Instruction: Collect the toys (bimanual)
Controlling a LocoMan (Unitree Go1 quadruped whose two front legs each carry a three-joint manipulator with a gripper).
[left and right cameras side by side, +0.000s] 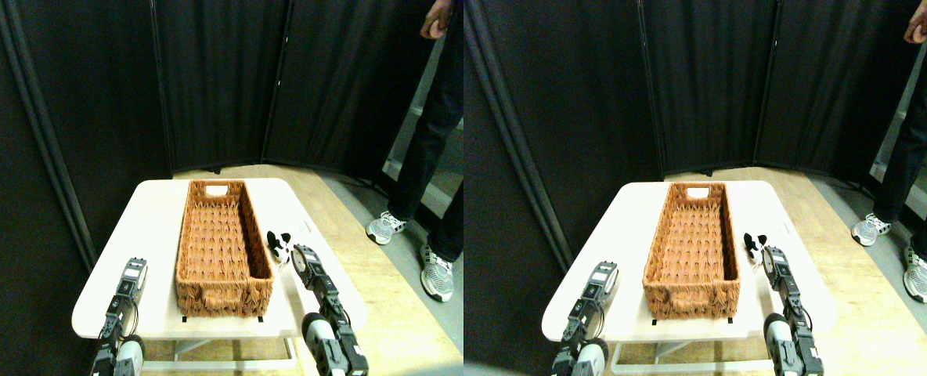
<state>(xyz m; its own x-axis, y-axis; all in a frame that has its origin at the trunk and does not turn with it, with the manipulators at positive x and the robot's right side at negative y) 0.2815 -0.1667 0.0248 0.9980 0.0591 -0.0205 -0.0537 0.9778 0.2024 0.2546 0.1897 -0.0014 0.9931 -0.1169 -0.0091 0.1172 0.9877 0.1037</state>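
While the long brown woven wicker basket (223, 249) lies lengthwise down the middle of the pale, round-cornered desk (154, 235), only one toy shows: a small black-and-white soft animal figure (279, 244) on the desk top just beside the basket's right wall, about halfway along it and towards the desk's right edge. Nothing can be seen inside the basket, whose woven floor and a cut-out handle at the far end are in plain view. Reaching up over the desk's near right corner, the right manipulator ends in a dark gripper (301, 258) whose tip sits right against the near side of the black-and-white figure; whether its jaws are parted, closed or gripping the toy is too small to tell. Rising at the desk's near left corner, the left manipulator carries its dark gripper (134, 274) well apart from the basket's left wall, over bare desk top, and its jaw state cannot be told either. Beyond the desk's right side, a person in dark trousers and pale trainers (424, 164) stands on the wooden floor before black folding screens (275, 78).
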